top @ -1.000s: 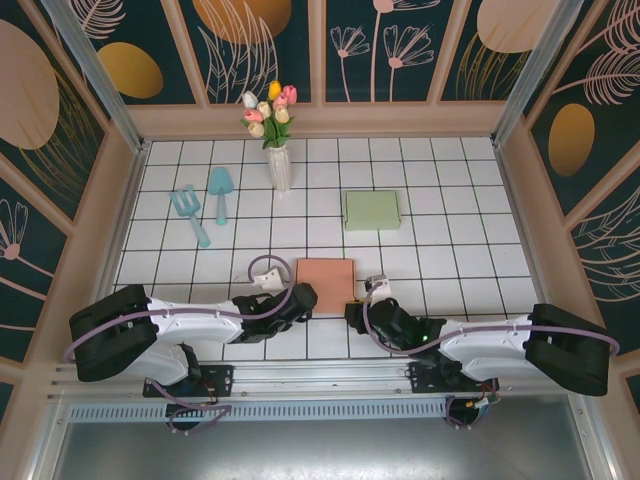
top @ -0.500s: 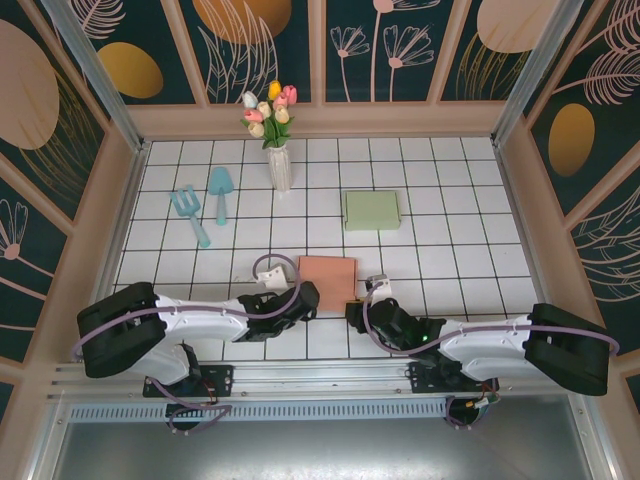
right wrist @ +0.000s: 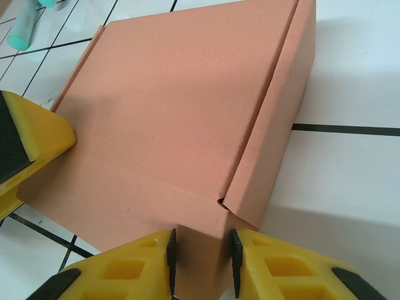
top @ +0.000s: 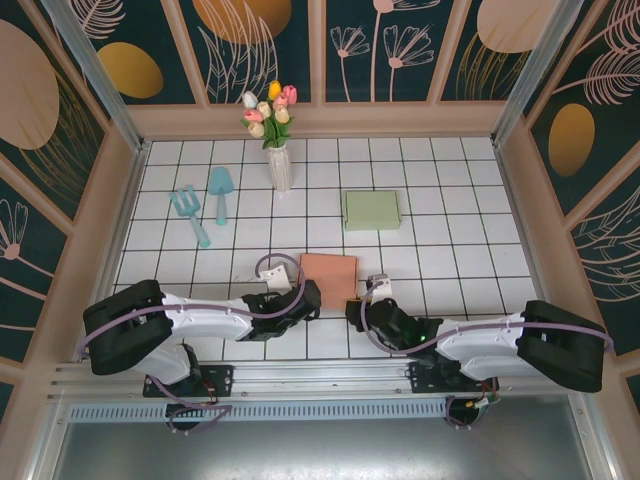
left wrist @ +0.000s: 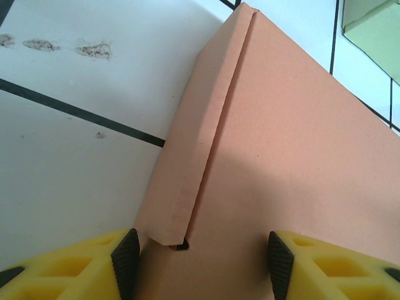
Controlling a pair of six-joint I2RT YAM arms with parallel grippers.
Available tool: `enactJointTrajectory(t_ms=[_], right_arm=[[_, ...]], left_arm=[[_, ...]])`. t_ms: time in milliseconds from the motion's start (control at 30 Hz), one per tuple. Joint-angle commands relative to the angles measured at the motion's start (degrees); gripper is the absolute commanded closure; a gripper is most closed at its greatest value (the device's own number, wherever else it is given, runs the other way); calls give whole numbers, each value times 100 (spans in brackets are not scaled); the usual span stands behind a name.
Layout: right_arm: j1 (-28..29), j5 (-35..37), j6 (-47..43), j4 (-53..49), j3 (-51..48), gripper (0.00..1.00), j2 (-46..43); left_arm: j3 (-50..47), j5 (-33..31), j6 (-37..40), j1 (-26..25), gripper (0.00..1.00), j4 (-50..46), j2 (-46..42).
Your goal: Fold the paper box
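Observation:
The salmon paper box (top: 328,280) lies closed and flat on the white tiles near the front middle. My left gripper (top: 308,298) is at its near left corner. In the left wrist view the box (left wrist: 281,144) fills the wide gap of that gripper (left wrist: 203,262), which stands open with the left pad against the folded side flap. My right gripper (top: 353,308) is at the near right corner. In the right wrist view it (right wrist: 202,259) is shut on that corner of the box (right wrist: 181,106), both pads pressed on the cardboard. A yellow finger of the left gripper (right wrist: 31,144) touches the box's left edge.
A pale green box (top: 371,210) lies further back, right of centre. A white vase of tulips (top: 279,165) stands at the back. A teal shovel (top: 219,190) and a teal rake (top: 190,212) lie at the back left. Wooden walls ring the tiled floor.
The left gripper has crept right and forward onto the box's near left corner. The box has shifted slightly away from the arms. The right gripper has kept its hold.

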Motion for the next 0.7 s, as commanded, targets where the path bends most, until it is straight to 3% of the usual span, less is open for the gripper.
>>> enactJointTrajectory(t_ms=[0, 200, 533, 667], right_arm=[[35, -221, 83, -588, -259, 70, -55], [35, -747, 217, -470, -320, 72, -806], [-122, -558, 179, -709, -512, 73, -1015], [-131, -418, 197, -735, -522, 65, -914]], left_arm=[[-326, -67, 163, 86, 42, -1419, 204], [-259, -5, 260, 83, 41, -1384, 198], [-94, -10, 331, 86, 41, -1495, 332], [-61, -73, 350, 81, 41, -1595, 341]])
